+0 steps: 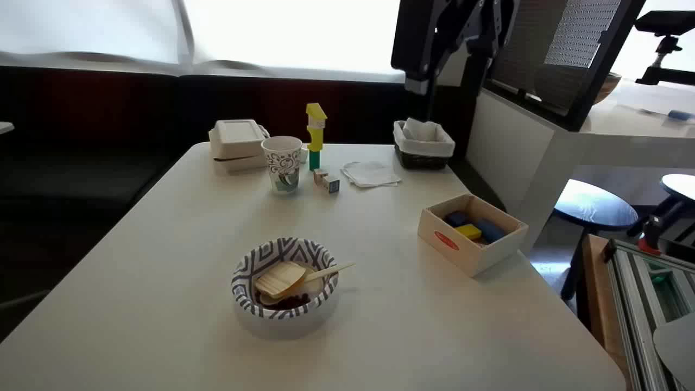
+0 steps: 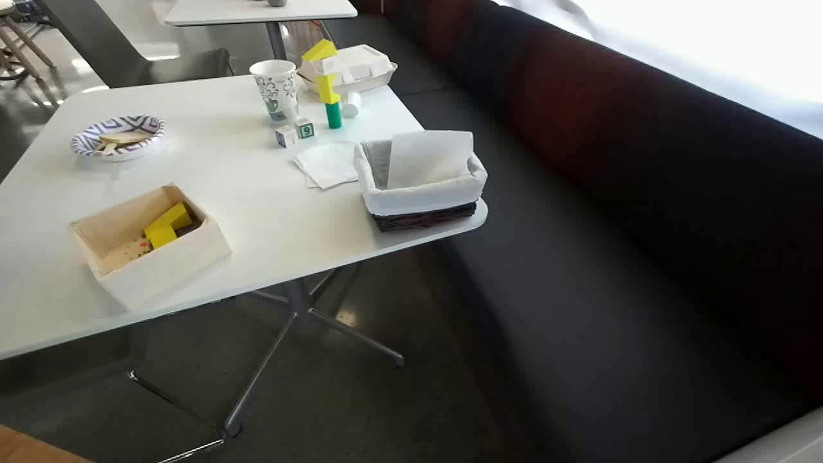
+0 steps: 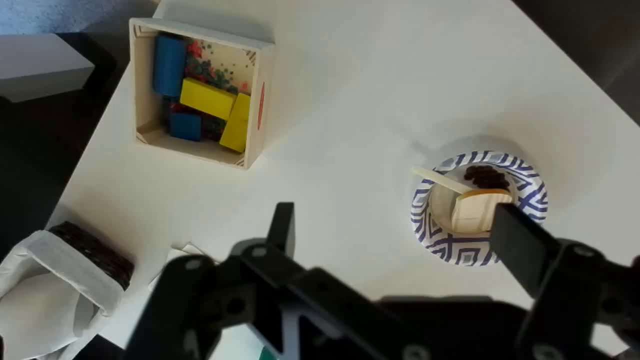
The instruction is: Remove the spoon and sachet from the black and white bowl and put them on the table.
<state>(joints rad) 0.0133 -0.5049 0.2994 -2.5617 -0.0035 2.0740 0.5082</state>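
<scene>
Currently, sachet (image 1: 279,278) and spoon (image 1: 331,270) in blue and white bowl (image 1: 242,283), sachet overlapping spoon, spoon handle jutting past rim; bowl on table (image 1: 402,336), wooden box (image 1: 461,252) apart; gripper (image 3: 401,236) well above, jaws spread wide, grasping and touching nothing.

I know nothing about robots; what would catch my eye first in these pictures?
Probably the boldly patterned bowl on the white table, with a tan sachet inside and a spoon whose pale handle juts over the rim. Next, the slim yellow-and-green block tower near the paper cup in both exterior views. In the wrist view, the robot's open black gripper looms large over the table.
</scene>
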